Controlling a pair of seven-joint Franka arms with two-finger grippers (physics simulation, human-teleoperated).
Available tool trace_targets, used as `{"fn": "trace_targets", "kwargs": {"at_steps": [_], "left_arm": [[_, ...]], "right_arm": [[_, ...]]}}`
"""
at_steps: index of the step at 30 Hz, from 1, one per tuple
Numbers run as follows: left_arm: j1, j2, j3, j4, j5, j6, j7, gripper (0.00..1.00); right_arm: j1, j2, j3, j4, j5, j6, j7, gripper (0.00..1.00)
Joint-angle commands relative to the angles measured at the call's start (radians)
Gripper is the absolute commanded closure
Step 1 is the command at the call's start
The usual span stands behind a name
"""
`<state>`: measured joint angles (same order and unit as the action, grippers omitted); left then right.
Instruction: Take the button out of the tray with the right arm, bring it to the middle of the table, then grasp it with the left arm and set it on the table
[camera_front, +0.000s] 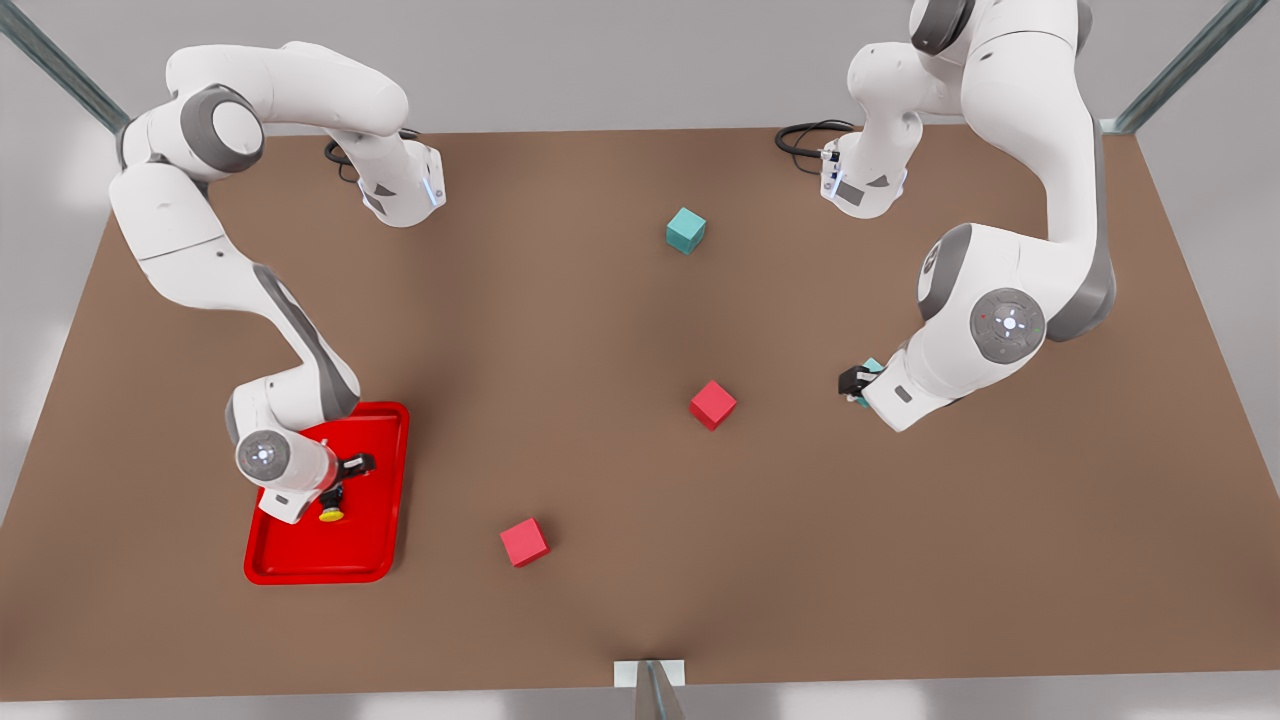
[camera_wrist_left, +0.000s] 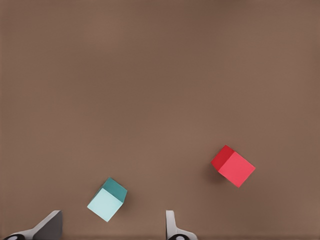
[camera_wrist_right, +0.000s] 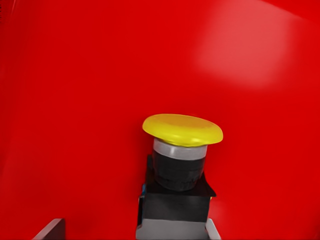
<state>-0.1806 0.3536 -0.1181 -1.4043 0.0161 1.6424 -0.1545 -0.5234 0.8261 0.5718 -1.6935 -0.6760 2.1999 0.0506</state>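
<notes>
— Over the tray, what is the right gripper doing?

— It hangs above the tray's floor, near the middle of it, with the button right under its tip. In the right wrist view the button sits close in front of the camera on the red floor of the tray: yellow cap, silver collar, dark boxy body. One finger shows at one side of the button and a pale tip at the other, so the jaws stand wide on either side of the body. I cannot tell whether they touch it.

— So the button is inside the tray?

— Yes, inside the rim, about midway between the tray's long edges.

— And the left gripper?

— Well away from the tray, across the table, that arm waits. Its gripper hovers over a teal cube. The left wrist view shows two fingers, spread wide and holding nothing, with the teal cube on the table between them and farther out, and a red cube off to one side.

— Anything else between it and the tray?

— That red cube lies about midway, a second red cube sits nearer the tray, and another teal cube lies farther back.
</notes>
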Motion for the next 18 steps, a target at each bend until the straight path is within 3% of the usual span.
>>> {"fn": "trace_targets", "kwargs": {"at_steps": [1,2,3,4,14,18], "left_arm": [[0.000,-0.002,0.000,-0.001,0.001,-0.003,0.000,0.00],[0.000,-0.002,-0.002,0.001,0.001,-0.001,0.000,0.00],[0.000,-0.001,0.000,-0.001,0.001,-0.001,0.000,0.00],[0.000,-0.002,-0.002,0.001,0.001,-0.001,0.000,0.00],[0.000,-0.002,0.000,-0.001,0.001,-0.001,0.000,0.00],[0.001,-0.004,0.000,-0.001,0.002,-0.003,0.001,0.00]], "right_arm": [[-0.001,0.002,0.000,0.000,0.001,0.001,-0.025,0.00],[-0.001,0.002,0.003,0.000,0.001,0.000,-0.020,0.00],[-0.003,0.002,0.008,0.000,0.001,-0.005,0.009,0.19],[-0.004,0.002,0.010,0.000,0.001,-0.006,0.017,0.25],[-0.033,-0.001,0.042,0.002,0.003,-0.022,0.026,0.26],[-0.033,0.001,0.042,0.000,0.003,-0.022,0.054,0.42]]}}
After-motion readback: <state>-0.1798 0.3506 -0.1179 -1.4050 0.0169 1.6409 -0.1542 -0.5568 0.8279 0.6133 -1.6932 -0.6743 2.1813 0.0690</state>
